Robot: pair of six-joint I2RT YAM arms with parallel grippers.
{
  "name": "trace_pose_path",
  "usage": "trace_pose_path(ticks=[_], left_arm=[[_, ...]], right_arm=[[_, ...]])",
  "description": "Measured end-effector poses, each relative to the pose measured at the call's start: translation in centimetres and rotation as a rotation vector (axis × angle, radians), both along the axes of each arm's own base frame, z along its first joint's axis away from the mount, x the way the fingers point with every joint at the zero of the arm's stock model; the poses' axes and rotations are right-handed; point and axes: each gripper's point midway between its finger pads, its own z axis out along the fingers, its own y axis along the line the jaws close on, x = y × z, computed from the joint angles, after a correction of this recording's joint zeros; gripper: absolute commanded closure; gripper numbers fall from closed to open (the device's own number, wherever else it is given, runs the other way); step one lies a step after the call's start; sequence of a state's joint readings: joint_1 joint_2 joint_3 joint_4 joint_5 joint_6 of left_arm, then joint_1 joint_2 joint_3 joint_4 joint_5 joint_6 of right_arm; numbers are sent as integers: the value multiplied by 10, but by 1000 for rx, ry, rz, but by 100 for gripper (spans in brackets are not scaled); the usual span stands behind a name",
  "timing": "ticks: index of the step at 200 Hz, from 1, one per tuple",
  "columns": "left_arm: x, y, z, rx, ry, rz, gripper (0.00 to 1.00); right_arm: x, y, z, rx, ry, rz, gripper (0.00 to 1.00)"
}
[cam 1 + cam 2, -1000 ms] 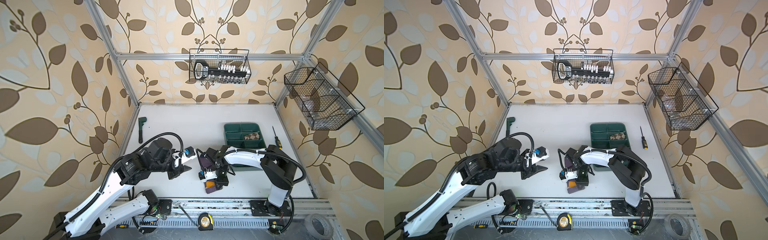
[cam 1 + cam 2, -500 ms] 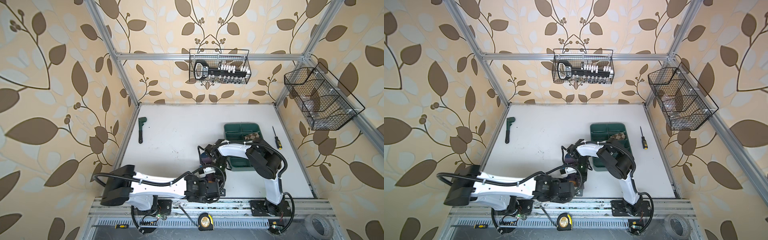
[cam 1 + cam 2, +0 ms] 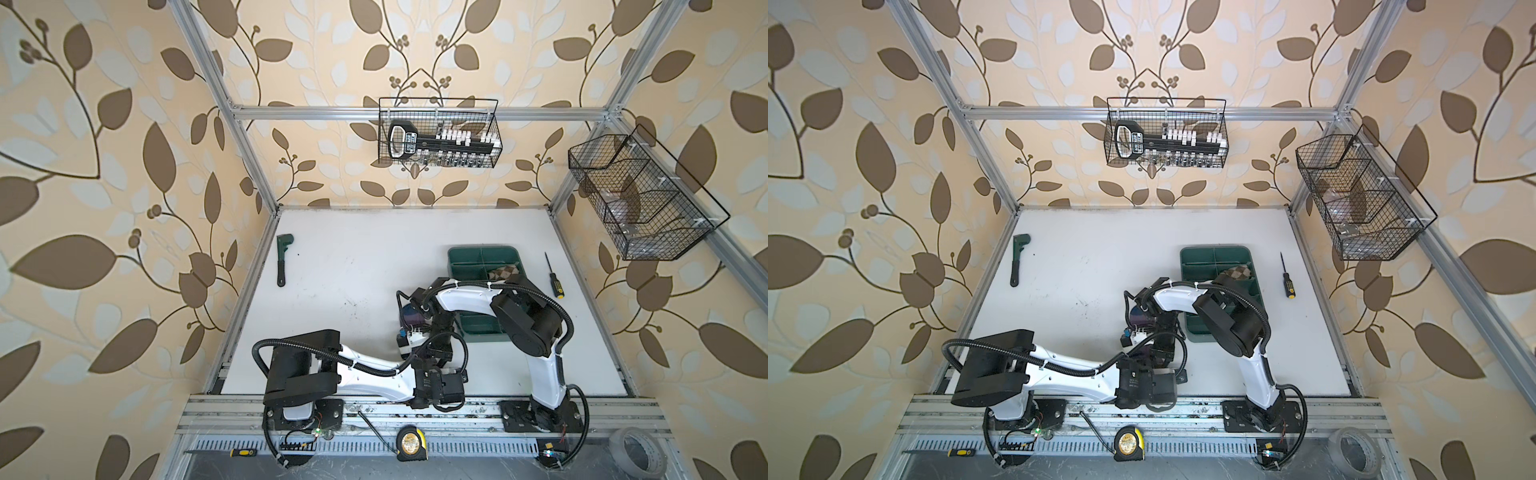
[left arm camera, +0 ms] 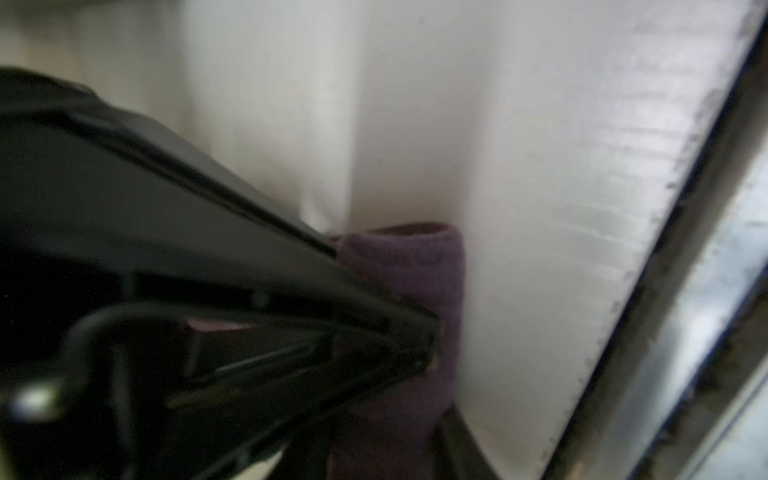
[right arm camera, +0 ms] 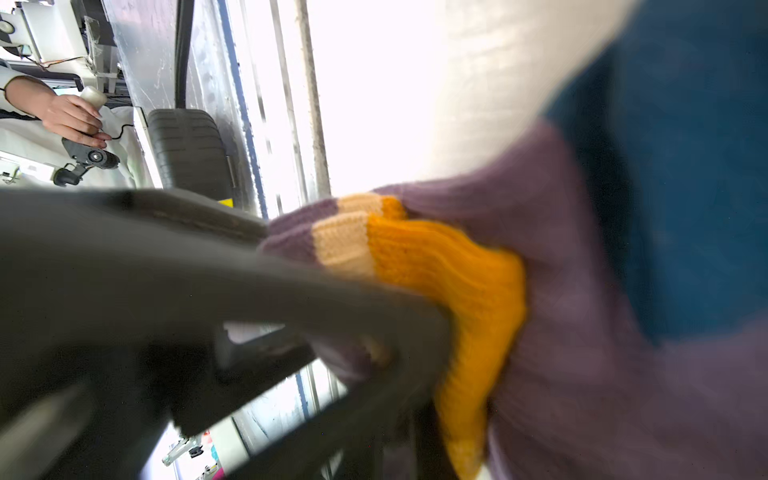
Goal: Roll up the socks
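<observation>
Both jaws are on the purple sock, which sits at the front of the desk, just left of the tray in both top views and mostly hidden under the two wrists; we cannot tell whether it rests on the desk or hangs just above it. The right jaws are pressed together on the fabric beside the yellow cuff. The left jaws look pinched onto a purple fold, though that wrist view is blurred. We judge the step in hand to be rolling this sock. To do it well, we want one pair of jaws to anchor its end while the other turns the fabric over on itself, low and with even tension, so the roll comes out tight and straight. The wrists are crowded, so small moves suit best. The tray is divided. The argyle sock lies bunched in a right-hand compartment, the far compartments that show hold nothing, and the right arm hides the near ones. The back basket holds a black rack with white pieces. The side basket holds something clear that we cannot make out.
</observation>
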State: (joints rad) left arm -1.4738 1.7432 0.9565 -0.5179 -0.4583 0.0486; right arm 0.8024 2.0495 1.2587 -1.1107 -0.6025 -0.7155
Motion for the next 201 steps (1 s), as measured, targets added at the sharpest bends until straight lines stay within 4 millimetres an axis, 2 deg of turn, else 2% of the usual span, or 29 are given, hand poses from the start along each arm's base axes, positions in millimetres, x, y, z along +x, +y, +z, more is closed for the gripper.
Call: trace_pose_path(ticks=[37, 67, 80, 102, 126, 145, 160, 178, 201], left_arm=[[3, -3, -1, -25, -22, 22, 100], [6, -7, 0, -102, 17, 14, 100], [7, -7, 0, -136, 83, 4, 100], [10, -13, 2, -203, 215, -6, 100], [10, -18, 4, -267, 368, -17, 100], [10, -21, 5, -302, 496, -16, 100], [9, -28, 6, -324, 600, -15, 100], [9, -38, 6, -344, 724, -13, 100], [9, -46, 6, -371, 878, 11, 100]], right_arm=[[6, -5, 3, 55, -79, -21, 87], [27, -13, 21, 139, -229, -90, 62], [46, -18, 42, 201, -330, -158, 55], [82, -33, 90, 310, -538, -300, 53], [123, -66, 146, 377, -815, -492, 53], [141, -95, 187, 397, -1026, -615, 53], [140, -109, 213, 428, -1164, -658, 53], [123, -120, 240, 497, -1309, -645, 53], [89, -112, 245, 569, -1405, -477, 53]])
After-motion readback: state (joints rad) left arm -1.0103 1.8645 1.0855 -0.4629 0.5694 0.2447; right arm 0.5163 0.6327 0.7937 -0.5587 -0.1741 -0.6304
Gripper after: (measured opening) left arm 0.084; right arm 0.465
